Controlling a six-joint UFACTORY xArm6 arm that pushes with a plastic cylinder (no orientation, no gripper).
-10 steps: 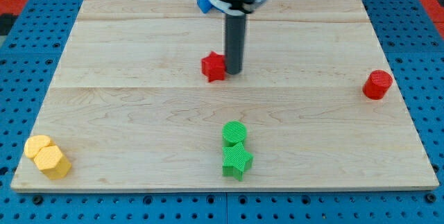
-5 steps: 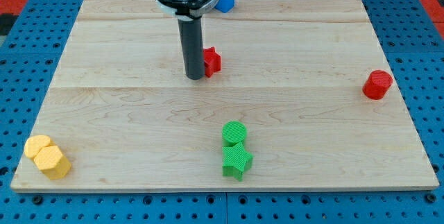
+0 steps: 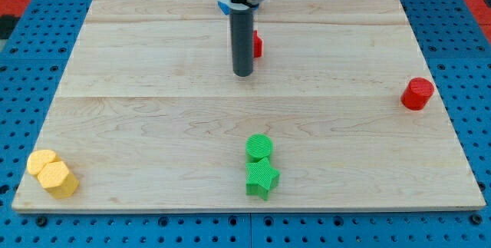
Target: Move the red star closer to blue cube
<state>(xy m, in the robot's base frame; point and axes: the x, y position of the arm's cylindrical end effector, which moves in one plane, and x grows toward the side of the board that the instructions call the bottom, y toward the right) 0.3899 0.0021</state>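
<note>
Camera view vs half a sec ago: the rod has shifted toward the view's right and a bit up, and the red star [image 3: 257,44] has gone up and to the right w/ it, now mostly hidden behind the rod so only a red sliver shows on the rod's right side. Blue cube [image 3: 222,5] was showing at the view's top right of the arm before; now only a small blue bit peeks out under the arm's white collar, left of the rod, near the bench's [image 3: 138,117] top edge. So star and cube look nearer each other than before, though both are largely covered. No claw on this arm, so nothing to open or close and nothing held; it ends in a dark rod, and my tip [image 3: 242,74] sits on the wood just below-left of the red star; can't tell if touching. Unmoved: red cylinder [image 3: 418,94] far right, green cylinder [image 3: 259,147] touching green star [image 3: 261,178] at bottom centre, two yellow blocks [image 3: 52,173] together at bottom left.
</note>
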